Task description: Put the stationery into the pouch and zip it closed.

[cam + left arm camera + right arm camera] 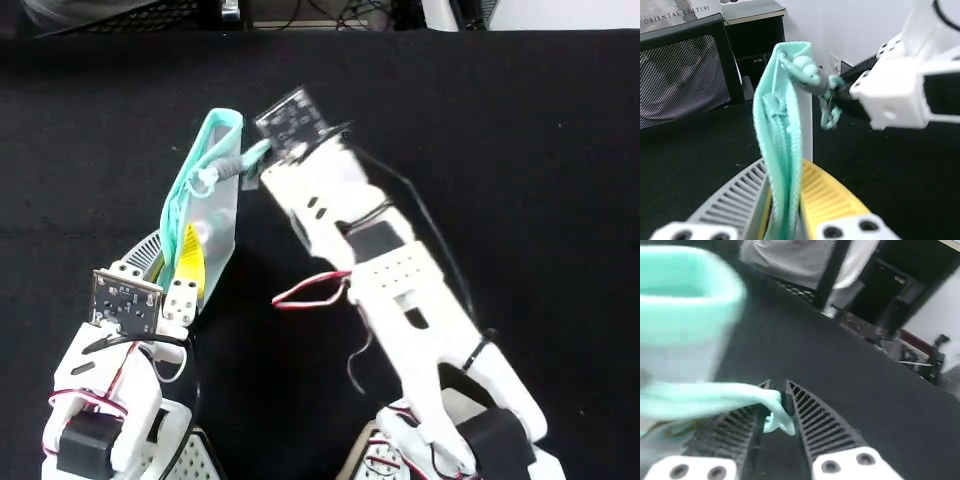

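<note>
The left end effector (785, 200) has its fingers pinched on the near end of the mint pouch (205, 215), which stretches away from it, held on edge over the black surface (520, 130). At the pouch's far end, the right end effector (779, 390) is pressed together on the mint zipper pull (772, 412)

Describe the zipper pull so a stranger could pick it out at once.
On the black table, a translucent pouch with mint edging is held on edge, clamped at one end by the left hand. At the other end, a mint cord comes off the zip: the zipper pull. It is the one part pinched between the black fingers of the right hand.
</note>
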